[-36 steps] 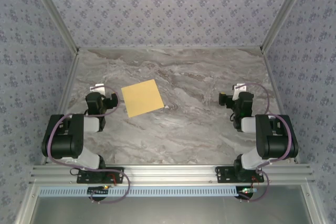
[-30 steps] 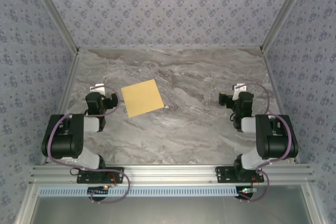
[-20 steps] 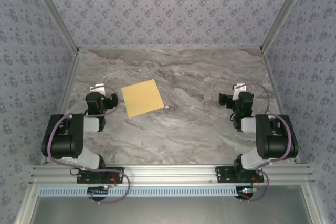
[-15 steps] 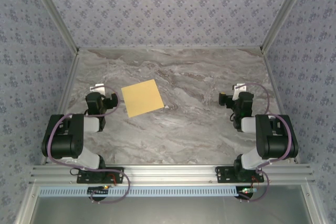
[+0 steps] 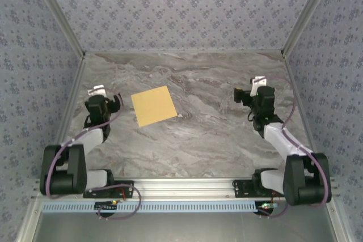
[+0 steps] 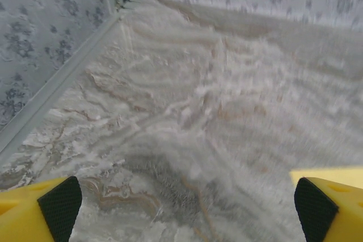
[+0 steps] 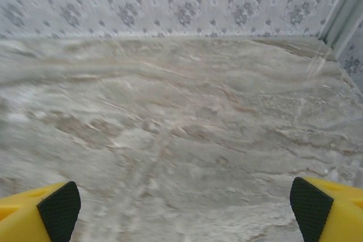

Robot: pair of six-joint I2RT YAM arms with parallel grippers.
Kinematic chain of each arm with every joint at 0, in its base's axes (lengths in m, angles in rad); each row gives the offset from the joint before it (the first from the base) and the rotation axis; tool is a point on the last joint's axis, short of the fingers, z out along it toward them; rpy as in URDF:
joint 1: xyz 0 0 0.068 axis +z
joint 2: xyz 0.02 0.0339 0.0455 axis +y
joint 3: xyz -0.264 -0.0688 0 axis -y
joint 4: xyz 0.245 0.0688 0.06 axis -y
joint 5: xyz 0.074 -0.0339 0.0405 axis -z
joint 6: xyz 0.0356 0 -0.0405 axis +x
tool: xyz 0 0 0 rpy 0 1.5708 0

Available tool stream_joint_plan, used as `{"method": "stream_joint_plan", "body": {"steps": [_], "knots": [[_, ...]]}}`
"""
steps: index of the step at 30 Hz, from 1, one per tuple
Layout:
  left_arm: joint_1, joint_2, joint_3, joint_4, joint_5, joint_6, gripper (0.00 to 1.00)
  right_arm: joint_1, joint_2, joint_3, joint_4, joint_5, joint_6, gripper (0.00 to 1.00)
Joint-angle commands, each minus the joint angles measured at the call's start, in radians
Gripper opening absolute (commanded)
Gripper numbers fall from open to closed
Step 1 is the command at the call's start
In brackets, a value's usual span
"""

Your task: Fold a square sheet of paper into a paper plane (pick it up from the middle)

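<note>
Black arms (image 5: 63,169), purple cables (image 5: 45,167), yellow black-padded fingers (image 6: 34,212)

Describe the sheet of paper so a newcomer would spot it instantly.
Start at the grey marble table walled in patterned wallpaper. Left of its centre, near the left arm, lies the square sheet of paper. Flat and mustard-yellow, it stands out against the grey stone.
</note>
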Motion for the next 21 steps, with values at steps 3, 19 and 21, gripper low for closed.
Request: {"method": "stream_joint_plan", "body": {"steps": [3,19,21], "knots": [[0.001,-0.131,0.205,-0.548,0.016,-0.301,0.99,0.156,0.015,0.172,-0.416,0.057,0.315,1.00],[0.003,-0.193,0.355,-0.909,0.160,-0.379,0.99,0.661,0.803,0.872,-0.582,0.000,0.580,0.94],[0.002,-0.191,0.353,-0.907,0.165,-0.383,0.99,0.688,0.887,0.952,-0.591,-0.027,0.581,0.88]]}}
